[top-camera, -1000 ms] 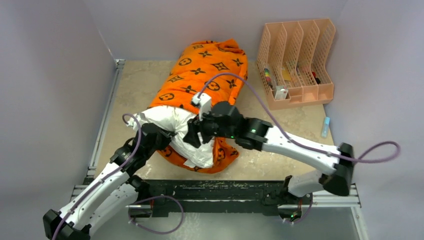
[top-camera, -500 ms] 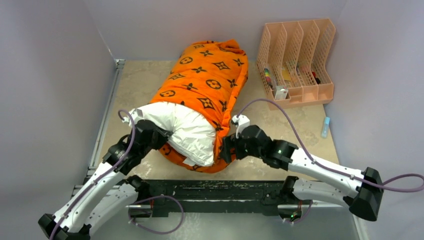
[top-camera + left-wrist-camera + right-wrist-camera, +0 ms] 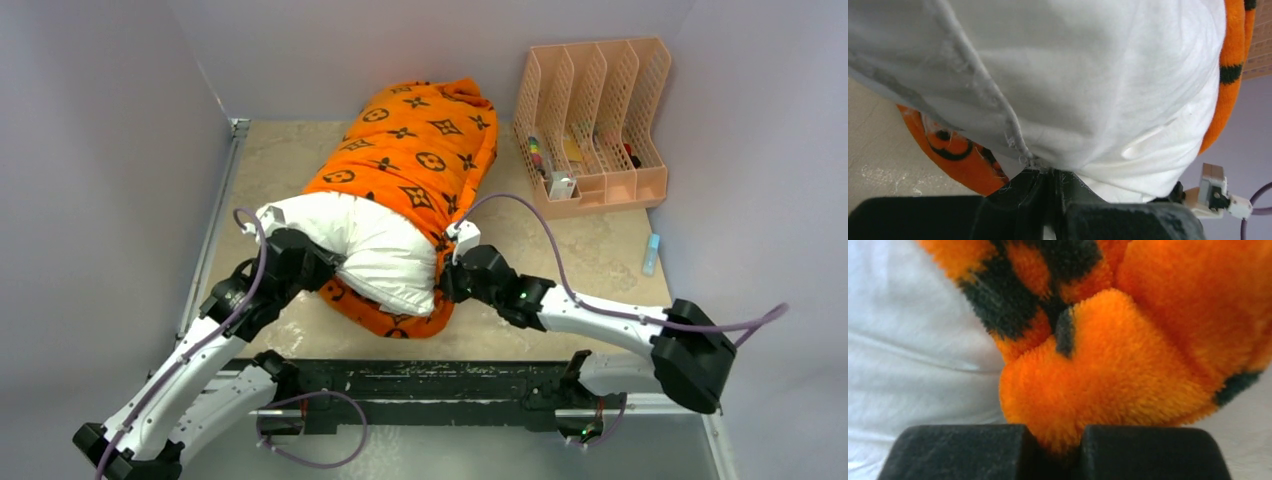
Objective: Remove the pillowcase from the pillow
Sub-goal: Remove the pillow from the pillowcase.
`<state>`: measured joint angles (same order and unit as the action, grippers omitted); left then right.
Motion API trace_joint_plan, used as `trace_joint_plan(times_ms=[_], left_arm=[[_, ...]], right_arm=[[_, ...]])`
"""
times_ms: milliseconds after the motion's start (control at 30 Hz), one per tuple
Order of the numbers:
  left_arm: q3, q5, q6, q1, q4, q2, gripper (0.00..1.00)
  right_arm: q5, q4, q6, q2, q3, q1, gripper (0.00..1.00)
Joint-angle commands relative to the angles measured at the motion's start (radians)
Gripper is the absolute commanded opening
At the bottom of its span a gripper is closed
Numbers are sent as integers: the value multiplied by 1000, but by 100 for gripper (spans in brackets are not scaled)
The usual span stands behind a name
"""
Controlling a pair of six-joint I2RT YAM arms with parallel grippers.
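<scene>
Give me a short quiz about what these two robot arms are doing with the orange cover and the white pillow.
1. True or false: the right gripper pinches the orange pillowcase.
2. What does the left gripper hold? A) the white pillow B) the pillowcase C) nothing
3. Fill in: the pillow sticks partly ___ of the pillowcase.
Key: 1 true; 2 A; 3 out.

The right gripper is pinching a thick fold of the bright-orange plush pillowcase between its two blocky black fingers, and the tuft is bulging up just above them. Black printed patches are showing in the pile, seemingly parts of motifs. The smooth, plain white fabric pillow is lying against the orange on the left.
</scene>
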<state>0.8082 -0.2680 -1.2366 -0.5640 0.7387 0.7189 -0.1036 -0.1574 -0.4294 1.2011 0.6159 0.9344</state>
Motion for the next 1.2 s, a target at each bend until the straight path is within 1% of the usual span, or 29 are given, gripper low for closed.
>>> trace_joint_plan(times_ms=[0,33,67,133,167,200,300,333,367,400,467,500,533,567,600,633,667,733,833,867,933,1067,1133,1167], left_arm=[[160,-112,21,5,-30,3,0],[177,-133,34,6,-18,5,0],[196,-148,41,6,-5,9,0],[233,-185,54,6,20,19,0],[250,-193,57,6,24,26,0],[264,-196,62,6,23,34,0],[324,-195,80,7,19,65,0],[350,-199,89,6,24,76,0],[374,-208,97,6,33,85,0],[404,-216,104,6,48,93,0],[428,-181,121,6,38,99,0],[415,-146,137,6,21,104,5],[395,-100,151,6,15,118,25],[347,-55,168,6,17,138,44],[305,-12,182,6,26,162,54],[254,32,186,4,20,176,61],[182,72,185,1,-20,168,67],[61,126,154,-2,-158,107,70],[15,192,99,-2,-221,51,73],[21,215,91,-2,-212,47,74],[55,217,89,-8,-146,37,76],[143,174,77,-16,-24,-13,77],[145,239,55,-16,-24,-6,78],[143,250,54,-17,-8,-4,78]], right_arm=[[-603,67,92,64,95,-40,0],[-728,68,105,65,100,-40,0],[-801,71,108,70,108,-40,0],[-870,45,149,108,117,-40,0],[-920,43,146,161,129,-40,0],[-972,84,100,206,148,-40,0],[-992,151,6,323,192,-38,0],[-937,174,-6,335,204,-33,0],[-849,132,25,328,197,-28,0],[-746,59,70,301,164,-26,0],[-536,-82,70,195,75,-30,0],[-405,-169,77,129,26,-37,0],[-293,-270,92,71,-16,-38,0],[-176,-328,97,25,-31,-39,0],[-93,-326,76,-2,-10,-39,0],[-43,-294,61,-10,32,-39,0],[-11,-262,45,-4,78,-39,0],[48,-198,19,29,162,-39,0],[77,-176,-37,77,202,-41,0],[71,-182,-39,83,210,-42,0],[64,-195,-37,100,249,-46,0],[89,-126,-42,184,421,-61,0],[149,-128,-64,236,494,-86,0],[170,-141,-80,257,520,-96,0]])
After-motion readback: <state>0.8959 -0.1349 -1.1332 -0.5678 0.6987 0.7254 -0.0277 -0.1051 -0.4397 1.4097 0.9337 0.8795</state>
